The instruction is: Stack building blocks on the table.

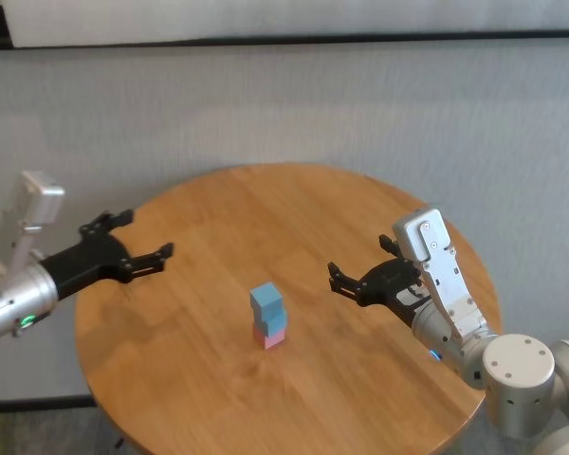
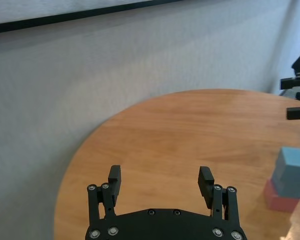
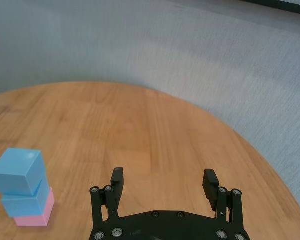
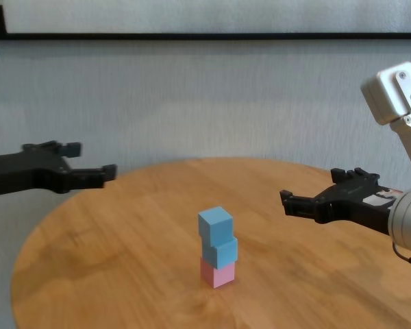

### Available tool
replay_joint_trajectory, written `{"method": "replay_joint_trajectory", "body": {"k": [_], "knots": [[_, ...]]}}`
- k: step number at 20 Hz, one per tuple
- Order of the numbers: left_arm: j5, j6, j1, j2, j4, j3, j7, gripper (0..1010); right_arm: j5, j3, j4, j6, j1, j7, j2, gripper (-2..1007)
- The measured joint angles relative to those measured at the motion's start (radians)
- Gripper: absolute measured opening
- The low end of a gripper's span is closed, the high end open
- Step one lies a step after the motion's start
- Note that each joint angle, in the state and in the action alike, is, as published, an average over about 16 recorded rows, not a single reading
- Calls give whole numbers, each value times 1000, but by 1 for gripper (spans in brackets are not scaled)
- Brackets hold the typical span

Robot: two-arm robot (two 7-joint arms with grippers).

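Three building blocks stand as one tower near the middle of the table. A pink block is at the bottom, a blue block sits on it, and a second blue block tops it, turned slightly. The chest view shows the same tower. My left gripper hovers open over the table's left edge, well clear of the tower, with nothing between its fingers. My right gripper is open and empty to the tower's right, a short way off, and its wrist view shows the tower off to one side.
The round table's rim curves close under the left arm. A grey wall with a dark strip stands behind the table. The right arm's silver elbow hangs over the table's front right edge.
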State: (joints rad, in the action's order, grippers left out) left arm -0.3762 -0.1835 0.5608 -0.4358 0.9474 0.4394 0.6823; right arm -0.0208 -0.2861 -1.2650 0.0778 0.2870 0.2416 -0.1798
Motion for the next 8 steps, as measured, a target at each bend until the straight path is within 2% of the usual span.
{"method": "replay_joint_trajectory", "body": {"k": [8], "knots": [[-12,-19,-5,-16,-36,-35,-11,1000,0,0,0,0,0,0,0,1000]]}}
